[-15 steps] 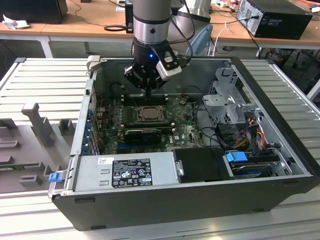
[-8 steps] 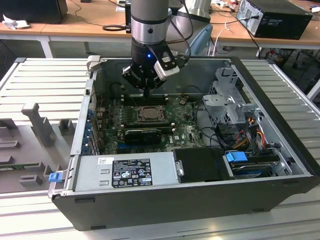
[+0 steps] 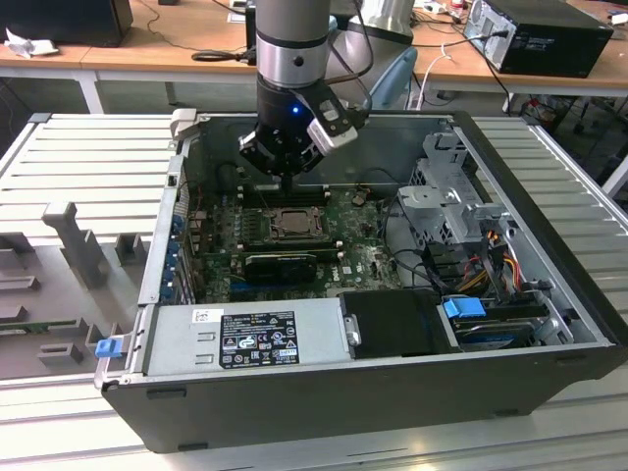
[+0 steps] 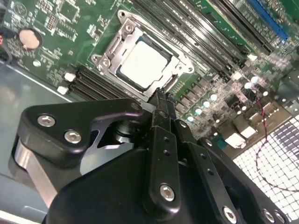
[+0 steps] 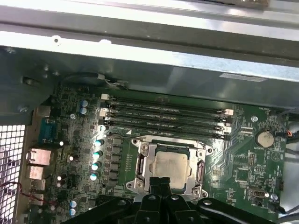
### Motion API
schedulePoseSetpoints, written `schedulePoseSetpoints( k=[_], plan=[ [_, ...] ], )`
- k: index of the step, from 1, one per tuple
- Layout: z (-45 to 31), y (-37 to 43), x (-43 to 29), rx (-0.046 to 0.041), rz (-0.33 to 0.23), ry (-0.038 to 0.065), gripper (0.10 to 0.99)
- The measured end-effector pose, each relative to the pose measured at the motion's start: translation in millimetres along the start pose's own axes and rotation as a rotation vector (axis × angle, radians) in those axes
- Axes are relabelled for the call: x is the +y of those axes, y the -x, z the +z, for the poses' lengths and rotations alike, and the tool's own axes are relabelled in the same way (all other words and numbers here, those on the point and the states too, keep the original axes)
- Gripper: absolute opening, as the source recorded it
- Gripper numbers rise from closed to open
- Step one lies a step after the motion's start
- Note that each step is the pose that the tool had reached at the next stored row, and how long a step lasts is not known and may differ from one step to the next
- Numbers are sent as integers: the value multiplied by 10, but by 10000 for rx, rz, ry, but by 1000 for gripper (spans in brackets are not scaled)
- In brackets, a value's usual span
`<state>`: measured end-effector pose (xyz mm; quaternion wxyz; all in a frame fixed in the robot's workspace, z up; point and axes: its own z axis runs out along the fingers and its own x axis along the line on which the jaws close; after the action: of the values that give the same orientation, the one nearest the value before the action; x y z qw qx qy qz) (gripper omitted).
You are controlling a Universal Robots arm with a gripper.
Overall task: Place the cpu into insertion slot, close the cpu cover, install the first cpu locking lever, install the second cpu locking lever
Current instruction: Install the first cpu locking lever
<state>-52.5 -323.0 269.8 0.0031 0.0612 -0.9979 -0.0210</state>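
The fingers (image 4: 164, 112) are pressed together into one narrow tip, with nothing seen between them. The gripper (image 3: 287, 182) points straight down from the upright arm (image 3: 291, 39) into the open computer case (image 3: 392, 392). Its tip hangs at the near edge of the insertion slot (image 4: 108, 59). Just beyond the fingertips the cpu (image 5: 170, 164) lies flat in that slot, pale face up. The cpu cover (image 5: 170, 148) lies framed around it. The memory slots (image 5: 163, 114) run beyond.

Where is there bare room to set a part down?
Bare ribbed table on the exterior view's right of the case, and beyond the grey fixtures on its left. Inside is crowded: claw by the cpu, cables by the drive cage.
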Motion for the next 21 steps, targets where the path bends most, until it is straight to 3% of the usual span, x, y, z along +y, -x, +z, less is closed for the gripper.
schedulePoseSetpoints(
  k=[4,8,12,15,21],
  plan=[
    [10,-174,21,-19,19,132,106],
    [28,-427,52,-35,19,246,106],
    [80,-568,83,-43,17,293,106],
    [124,-569,168,-55,20,380,106],
    [144,-525,300,-54,21,386,106]
  ],
)
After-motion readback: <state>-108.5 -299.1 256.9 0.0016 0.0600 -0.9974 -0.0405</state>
